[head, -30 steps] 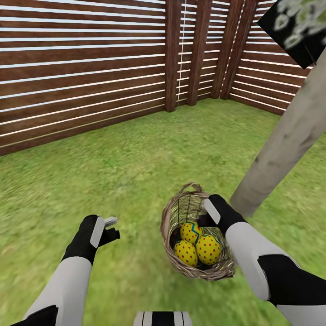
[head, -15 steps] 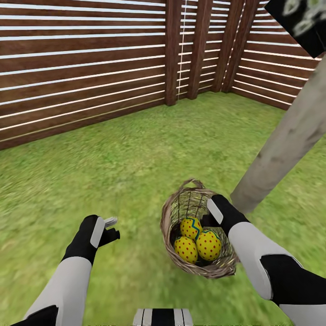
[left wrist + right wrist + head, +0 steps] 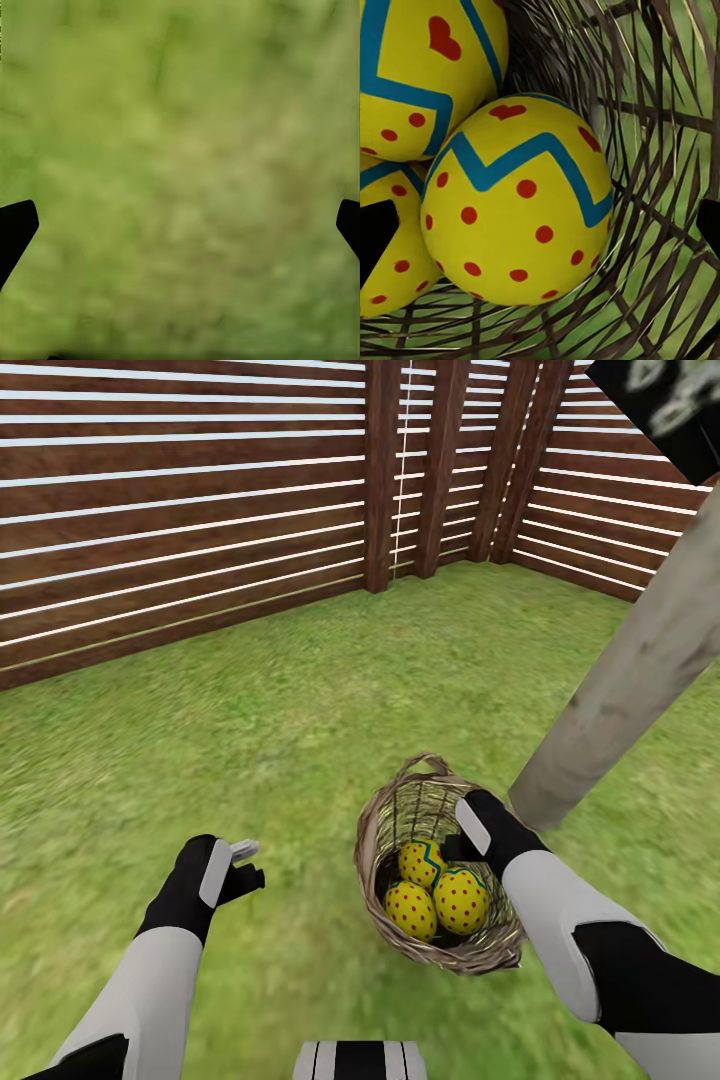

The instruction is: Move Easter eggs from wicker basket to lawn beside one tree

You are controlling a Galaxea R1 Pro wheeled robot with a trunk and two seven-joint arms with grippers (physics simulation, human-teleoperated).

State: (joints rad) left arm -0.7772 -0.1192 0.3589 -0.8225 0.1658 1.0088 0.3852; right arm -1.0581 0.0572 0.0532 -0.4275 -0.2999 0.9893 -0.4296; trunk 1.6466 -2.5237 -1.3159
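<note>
The wicker basket (image 3: 400, 830) rests on the lawn (image 3: 250, 730) close to the foot of the tree (image 3: 620, 690). All three Easter eggs lie in it: one with a blue zigzag (image 3: 421, 862), a red-dotted one (image 3: 411, 910) and a third (image 3: 461, 901). My right gripper (image 3: 455, 848) reaches into the basket from its right rim. In the right wrist view the right gripper (image 3: 540, 232) is open, its dark fingertips (image 3: 375, 240) far apart, with a zigzag egg (image 3: 517, 210) just ahead. My left gripper (image 3: 245, 865) hangs open over grass left of the basket.
A dark brown slatted fence (image 3: 200, 510) closes the garden behind and meets in a corner at the back. The tree's pale trunk leans up to the right, and its dark crown (image 3: 670, 400) shows at the top right. Open grass spreads left and behind the basket.
The whole picture has shifted slightly, so the camera has moved. Both arms and the basket keep their places relative to each other.
</note>
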